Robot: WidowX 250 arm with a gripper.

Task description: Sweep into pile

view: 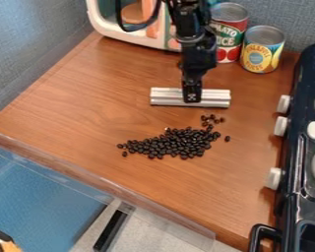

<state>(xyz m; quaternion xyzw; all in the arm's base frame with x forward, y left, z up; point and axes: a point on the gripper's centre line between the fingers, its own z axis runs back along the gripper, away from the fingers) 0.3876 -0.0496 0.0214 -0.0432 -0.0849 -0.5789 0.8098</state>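
- I see many small dark beans (176, 143), shiny and rounded, lying on the tabletop (108, 88) in one long, uneven patch, which is thick at the middle and becomes thin toward the left.
- A few of them sit loosely near its upper right end, and one lies apart to the right.
- My silver bar (167, 96) is long, straight and ridged; it extends crosswise above the beans in my view, with the tool (192, 97) holding its middle.
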